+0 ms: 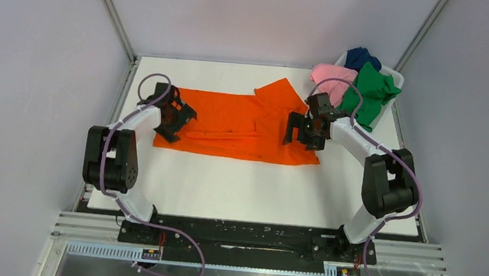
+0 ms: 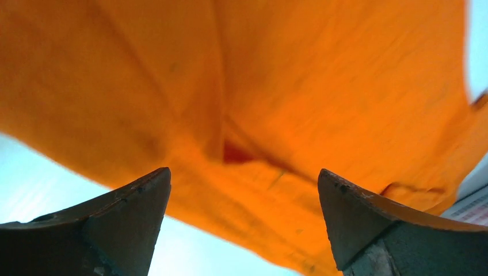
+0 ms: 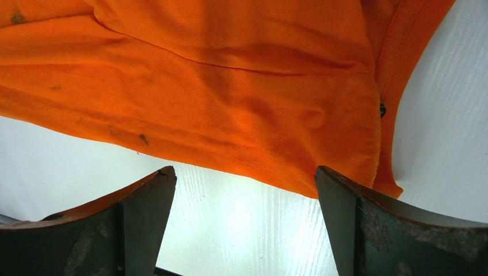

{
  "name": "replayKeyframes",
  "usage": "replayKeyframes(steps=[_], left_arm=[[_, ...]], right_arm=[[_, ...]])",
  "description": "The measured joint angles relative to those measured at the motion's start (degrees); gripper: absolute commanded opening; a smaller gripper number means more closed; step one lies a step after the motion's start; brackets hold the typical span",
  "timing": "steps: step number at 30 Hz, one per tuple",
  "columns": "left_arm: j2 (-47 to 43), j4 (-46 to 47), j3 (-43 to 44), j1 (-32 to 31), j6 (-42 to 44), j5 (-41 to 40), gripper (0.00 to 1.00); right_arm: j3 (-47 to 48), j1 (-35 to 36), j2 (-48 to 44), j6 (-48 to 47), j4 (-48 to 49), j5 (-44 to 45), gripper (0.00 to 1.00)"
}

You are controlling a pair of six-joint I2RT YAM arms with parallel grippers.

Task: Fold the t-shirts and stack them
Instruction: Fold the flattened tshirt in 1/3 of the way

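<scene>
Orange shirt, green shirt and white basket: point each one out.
orange shirt (image 1: 229, 127), top view, middle of the spread cloth.
green shirt (image 1: 370, 89), top view, middle of the bunched cloth hanging over the basket's edge.
basket (image 1: 394, 74), top view, bare white rim at its far right corner.

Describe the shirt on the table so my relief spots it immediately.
Start at the middle of the white table. The orange t-shirt lies spread out there. Unlike the pink t-shirt, green t-shirt and dark blue t-shirt heaped in the corner basket, it lies alone.
</scene>
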Motion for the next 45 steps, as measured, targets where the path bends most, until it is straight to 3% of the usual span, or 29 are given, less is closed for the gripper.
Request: replayKeyframes(steps=[5,14,22,33,45], left_arm=[[-4.83,0.72,-9.46,-3.63,0.07,1.44,0.99],[-2.56,5.64,-10.21,-7.43,-0.39,2.05,0.99],[3.45,8.52,-3.98,-7.39,-1.7,2.67,0.99],[14.93,8.0,12.96,-6.67,-2.73,2.08,0.99],[13.46,7.23,12.11,-3.89,-1.2,1.79,0.99]], right_arm=[[-1.38,0.02,0.17,0.02,1.68,-1.44,1.0],[-3.28,0.02,2.38,0.09,3.5,-2.6,1.0],[-3.5,0.02,2.45,0.09,3.96,-2.75,0.99],[-3.78,0.02,2.43,0.04,4.07,-2.67,0.99],[-3.78,0.04,2.45,0.0,4.15,-2.64,0.99]])
